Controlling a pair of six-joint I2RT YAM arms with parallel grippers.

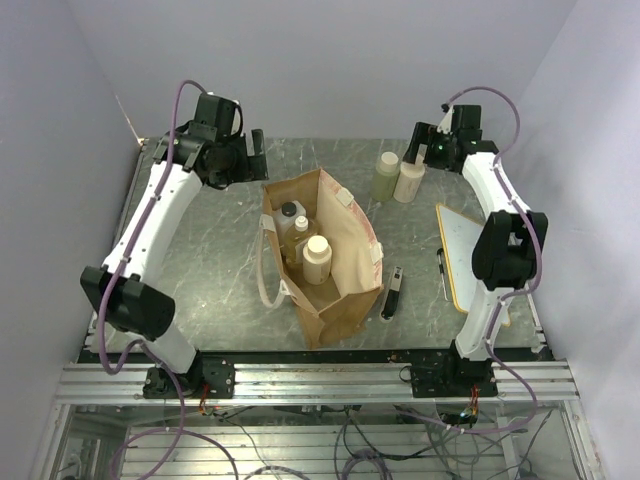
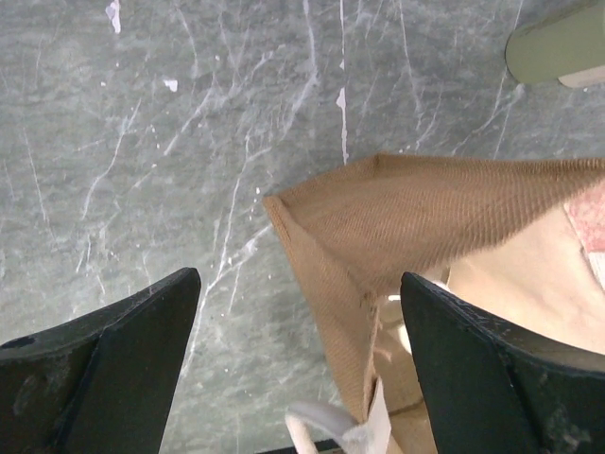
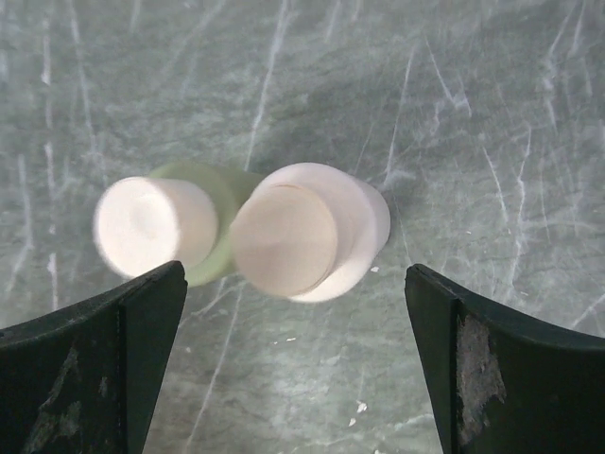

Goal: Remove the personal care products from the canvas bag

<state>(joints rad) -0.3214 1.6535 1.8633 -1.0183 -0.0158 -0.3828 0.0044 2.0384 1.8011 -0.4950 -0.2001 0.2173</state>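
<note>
My left claw [image 2: 298, 276] and right claw [image 3: 295, 270] both gape empty. I'd steady the bag [image 1: 350, 272] by its rim with the left, then lower the right straight onto a bottle [image 1: 316, 256] inside the bag.

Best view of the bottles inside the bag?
Top external: looks down into the open canvas bag, three bottles inside. Left wrist shows only a bag corner; right wrist only two bottles outside.

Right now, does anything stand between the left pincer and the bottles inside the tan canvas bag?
Nothing visible covers them. The open left pincer is just beside the far-left rim corner of the tan canvas bag; that fabric corner is the only thing near its path to the three plastic bottles inside.
</note>
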